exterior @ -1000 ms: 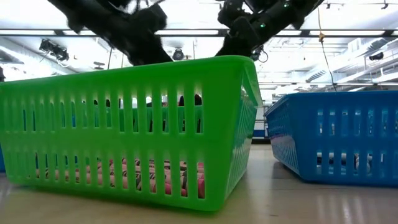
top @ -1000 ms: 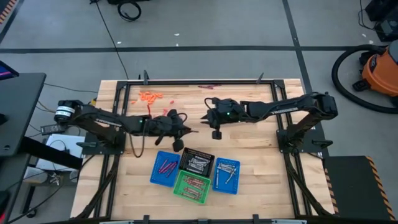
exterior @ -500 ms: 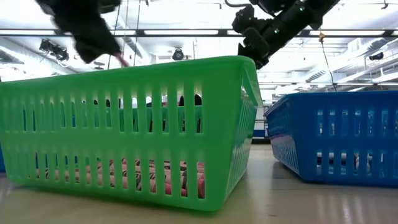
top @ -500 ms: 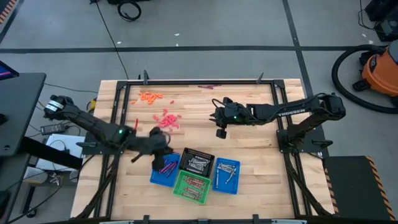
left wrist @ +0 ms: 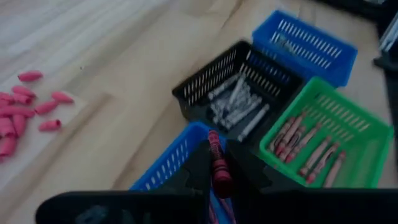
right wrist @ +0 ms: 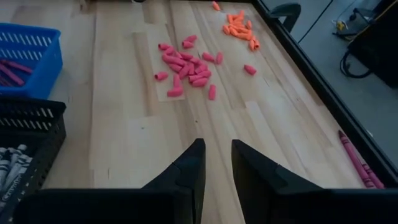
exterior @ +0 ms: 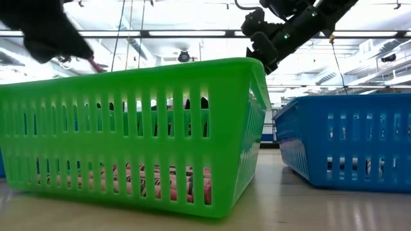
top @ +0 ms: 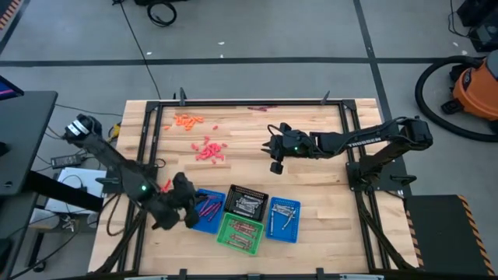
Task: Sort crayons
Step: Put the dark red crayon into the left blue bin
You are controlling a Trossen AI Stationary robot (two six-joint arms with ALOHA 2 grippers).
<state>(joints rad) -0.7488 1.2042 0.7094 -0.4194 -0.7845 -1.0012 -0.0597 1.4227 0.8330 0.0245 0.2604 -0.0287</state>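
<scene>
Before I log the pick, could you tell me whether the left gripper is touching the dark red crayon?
Touching. The left wrist view shows the left gripper closed on the dark red crayon, which stands pinched between its two fingers above the blue basket.

Four baskets: two blue (top: 206, 211) (top: 283, 218), one black (top: 247, 202), one green (top: 239, 232); two loose eraser piles, pink (top: 208, 150) and orange (top: 187, 120).

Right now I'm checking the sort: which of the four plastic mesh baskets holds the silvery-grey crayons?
The black plastic mesh basket, between the two blue ones; its silvery-grey crayons differ from the green and left blue baskets' dark or reddish sticks.
</scene>
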